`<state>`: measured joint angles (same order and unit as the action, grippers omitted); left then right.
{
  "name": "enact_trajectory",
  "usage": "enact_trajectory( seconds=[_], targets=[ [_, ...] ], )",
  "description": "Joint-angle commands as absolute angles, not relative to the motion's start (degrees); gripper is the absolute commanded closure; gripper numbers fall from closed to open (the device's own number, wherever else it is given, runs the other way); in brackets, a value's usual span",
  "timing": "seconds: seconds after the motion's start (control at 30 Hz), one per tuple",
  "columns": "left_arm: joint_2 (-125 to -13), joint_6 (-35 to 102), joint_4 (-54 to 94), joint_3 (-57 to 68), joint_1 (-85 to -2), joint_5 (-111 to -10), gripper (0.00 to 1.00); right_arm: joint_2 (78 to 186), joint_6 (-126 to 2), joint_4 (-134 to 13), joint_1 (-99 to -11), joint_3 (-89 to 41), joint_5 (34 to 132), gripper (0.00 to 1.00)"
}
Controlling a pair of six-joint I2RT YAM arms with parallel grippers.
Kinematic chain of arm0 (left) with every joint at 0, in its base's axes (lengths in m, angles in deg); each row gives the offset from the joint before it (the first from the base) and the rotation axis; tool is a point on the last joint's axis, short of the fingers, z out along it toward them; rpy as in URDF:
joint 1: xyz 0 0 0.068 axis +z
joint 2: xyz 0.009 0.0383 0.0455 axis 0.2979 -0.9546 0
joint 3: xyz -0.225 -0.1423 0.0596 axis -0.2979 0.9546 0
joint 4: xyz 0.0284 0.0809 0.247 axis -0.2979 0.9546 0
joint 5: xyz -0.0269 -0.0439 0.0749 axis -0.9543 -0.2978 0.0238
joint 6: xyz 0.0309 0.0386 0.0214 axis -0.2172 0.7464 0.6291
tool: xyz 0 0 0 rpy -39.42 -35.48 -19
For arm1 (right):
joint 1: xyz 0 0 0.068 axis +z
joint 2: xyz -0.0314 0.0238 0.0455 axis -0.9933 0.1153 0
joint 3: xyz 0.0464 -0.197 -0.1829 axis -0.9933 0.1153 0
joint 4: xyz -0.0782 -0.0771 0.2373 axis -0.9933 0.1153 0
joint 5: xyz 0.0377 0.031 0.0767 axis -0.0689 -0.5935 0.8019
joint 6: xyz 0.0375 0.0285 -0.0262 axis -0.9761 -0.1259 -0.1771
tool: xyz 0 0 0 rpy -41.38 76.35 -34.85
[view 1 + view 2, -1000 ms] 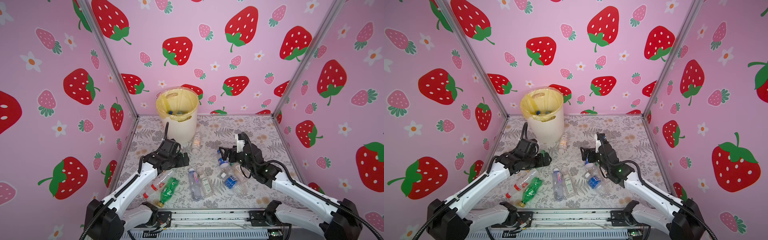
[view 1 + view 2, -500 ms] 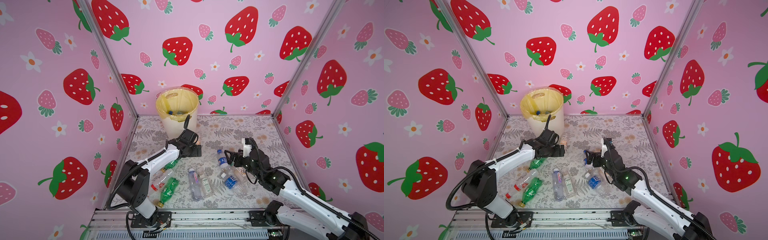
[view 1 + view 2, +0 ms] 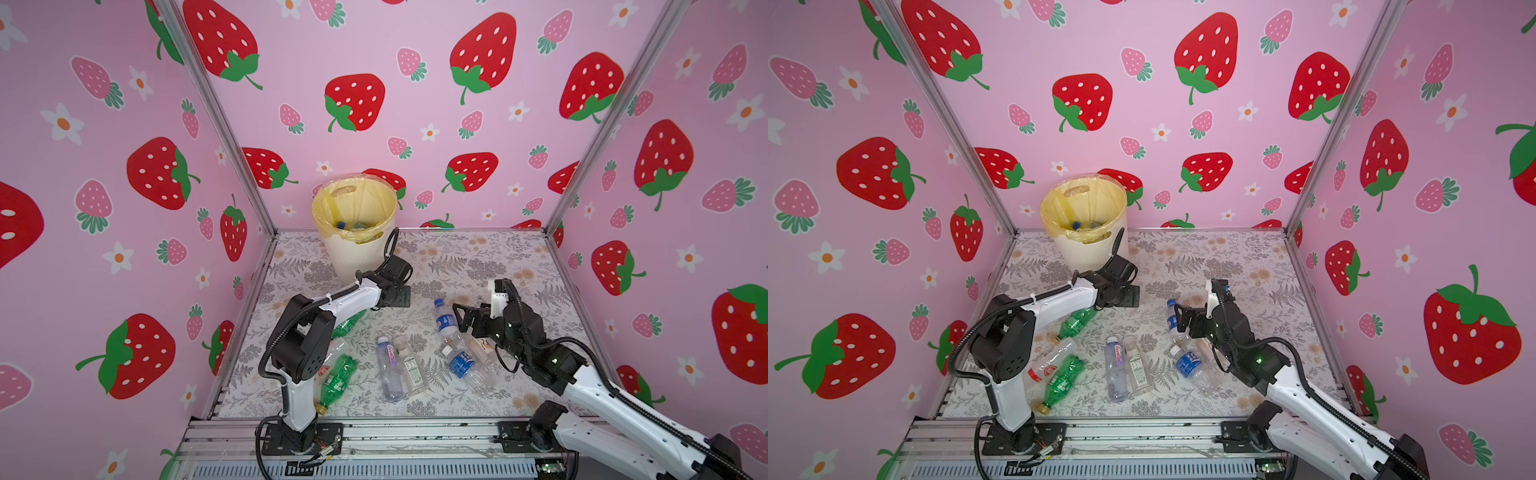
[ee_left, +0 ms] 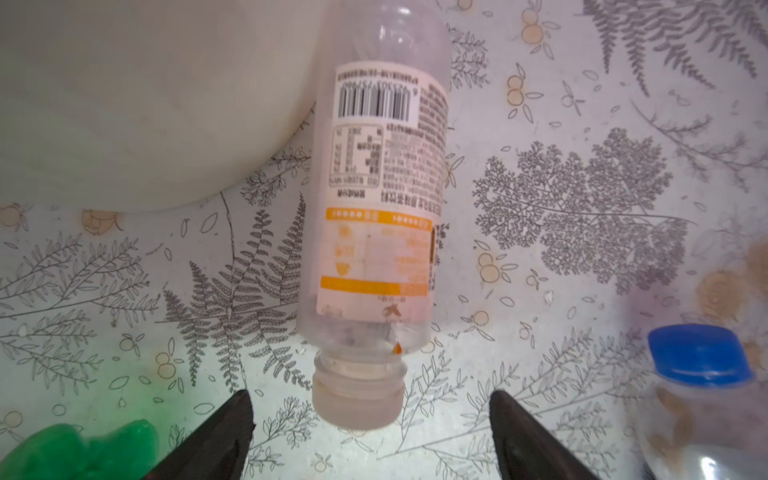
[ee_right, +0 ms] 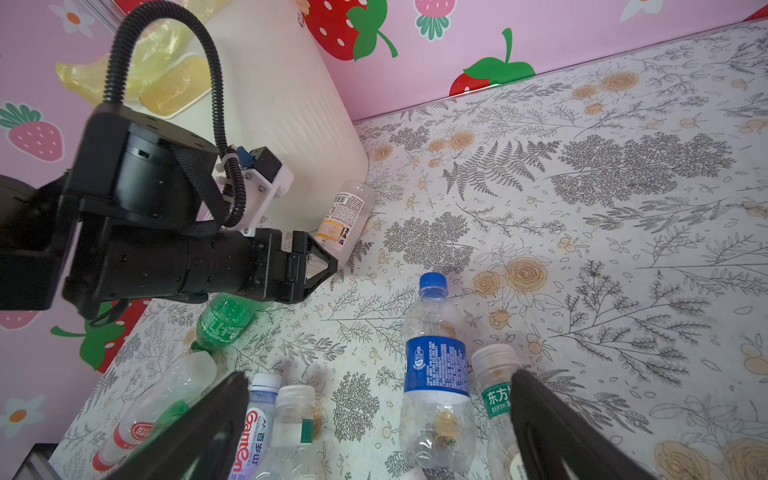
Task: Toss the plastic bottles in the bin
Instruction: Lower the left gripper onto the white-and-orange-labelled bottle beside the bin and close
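One orange-labelled bottle, cap between the spread left claw tips, untouched.

- green bottles: 2 on table
- blue-label clear bottles: 2
- other clear bottles: 5, other labels
- bin: 1, bottles inside can't be counted
- robot arms: 2

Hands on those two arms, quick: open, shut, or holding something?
Left hand: open either side of the cap of the orange-labelled bottle, not gripping it.
Right hand: open, holding nothing.
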<state>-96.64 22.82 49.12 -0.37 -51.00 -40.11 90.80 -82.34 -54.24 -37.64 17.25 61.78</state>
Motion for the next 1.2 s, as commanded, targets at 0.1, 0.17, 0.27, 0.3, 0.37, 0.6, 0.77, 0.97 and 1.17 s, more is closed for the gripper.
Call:
enact_trajectory(
  seconds=[0.1,0.17,0.27,0.3,0.37,0.6,0.77,0.97,1.17],
  targets=[
    [-100.7,24.6,49.1,-6.1,-51.2,-36.2,0.13,87.7,-83.6,-51.2,-37.7,17.4,60.2,0.01],
    [-101.6,25.0,48.9,-6.9,-51.2,-36.2,0.14,86.9,-83.8,-50.8,-37.6,17.3,60.5,0.01],
    [-103.3,25.0,49.6,-8.8,-51.1,-36.2,0.17,85.8,-83.9,-49.9,-37.7,17.2,60.1,0.01],
    [-103.7,24.9,49.7,-9.1,-51.0,-36.3,0.19,85.5,-83.9,-49.7,-37.7,17.2,60.0,0.01],
    [-104.6,24.9,49.8,-9.8,-51.1,-36.4,0.22,84.9,-84.0,-49.2,-37.7,17.2,59.9,0.01],
    [-106.3,25.2,49.8,-10.9,-51.1,-35.7,0.26,83.4,-84.8,-48.2,-37.6,17.6,59.4,0.01],
    [-107.3,25.7,49.8,-11.6,-51.0,-35.4,0.32,83.3,-85.0,-48.3,-37.6,17.6,59.2,0.01],
    [-108.6,25.7,49.6,-12.3,-50.9,-35.4,0.37,83.3,-85.1,-47.8,-37.7,17.5,58.7,0.01],
    [-108.9,25.5,50.3,-13.0,-51.0,-36.5,0.48,83.5,-85.2,-47.8,-37.6,17.3,58.4,0.01]
  ],
)
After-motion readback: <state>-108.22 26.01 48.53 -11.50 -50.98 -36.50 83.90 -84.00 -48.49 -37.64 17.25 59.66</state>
